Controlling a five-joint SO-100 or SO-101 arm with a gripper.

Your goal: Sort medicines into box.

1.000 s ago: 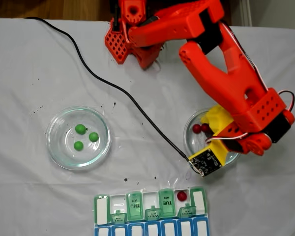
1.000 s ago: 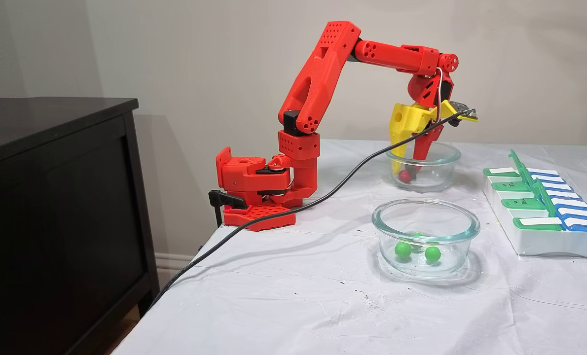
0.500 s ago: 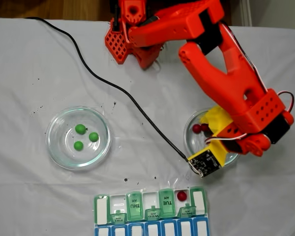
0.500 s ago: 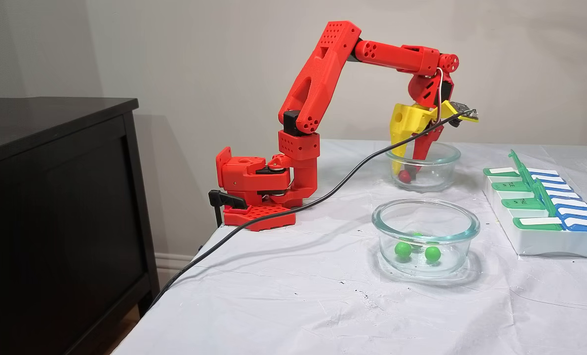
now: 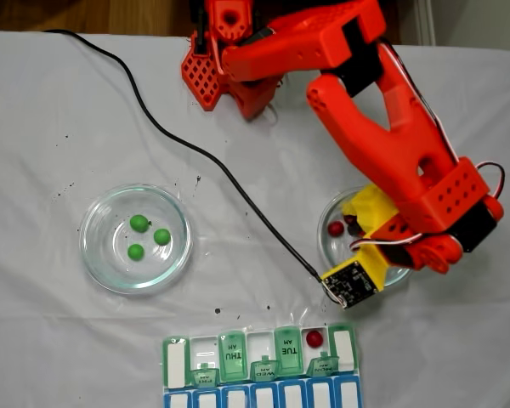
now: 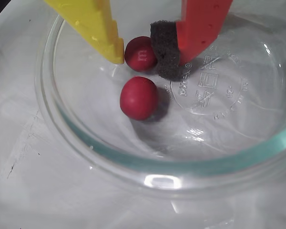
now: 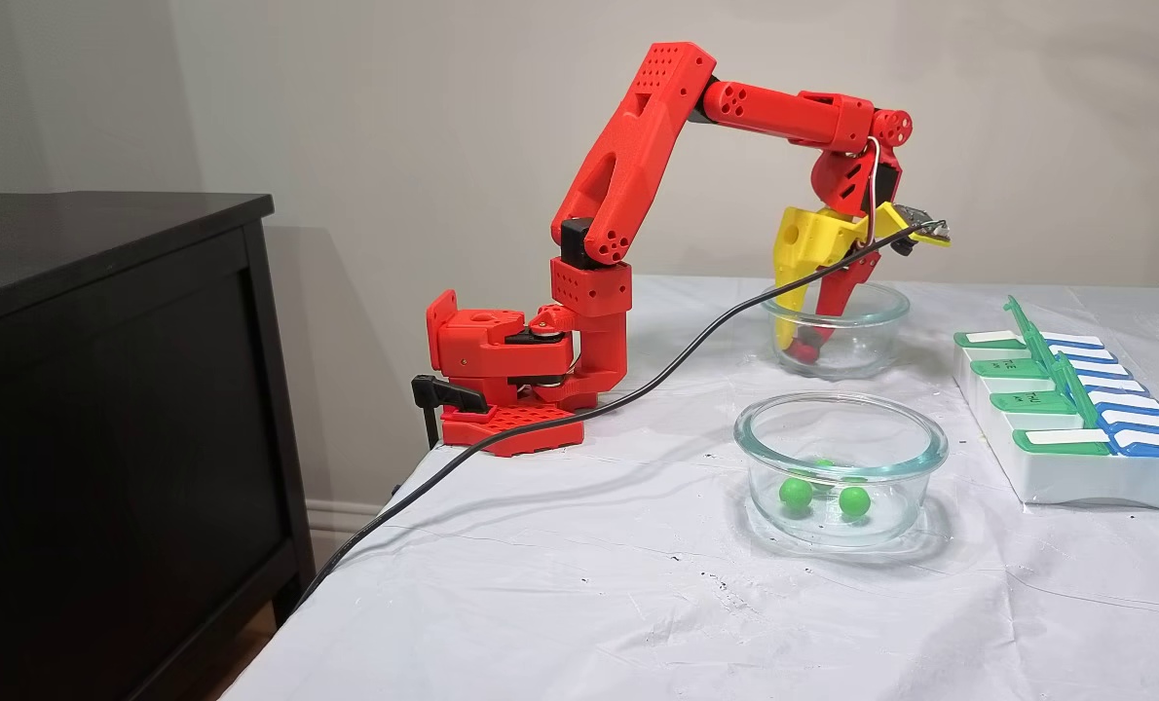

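— Gripper (image 6: pixel 148 55) first: what do you see on the wrist view?

— Both fingers reach down into the right-hand glass dish (image 6: pixel 133 162). The yellow finger (image 6: pixel 97 26) sits on the left and the red finger with its dark foam pad (image 6: pixel 166 50) on the right, with one dark red ball (image 6: pixel 140 53) between them. The pad touches it; I cannot tell whether the yellow tip does, so I cannot call it a firm pinch. A second red ball (image 6: pixel 138 98) lies loose just in front.

— And the fixed views?

— From above I see things the wrist camera misses. Going left to right: a glass dish (image 5: pixel 98 259) with three green balls (image 5: pixel 145 236), then the arm's dish, where the loose red ball (image 5: pixel 336 228) shows beside the yellow finger. Below them lies the pill organizer (image 5: pixel 259 367), with a third red ball (image 5: pixel 314 338) in an open compartment near its right end.

— So the count?

— Three green, three red, two dishes, one organizer.

— Which way does the organizer run?

— Its long axis runs left to right in the view from above, green lids on the row nearer the dishes and blue lids along the bottom edge. In the side view (image 7: pixel 1076 467) several green lids stand raised.
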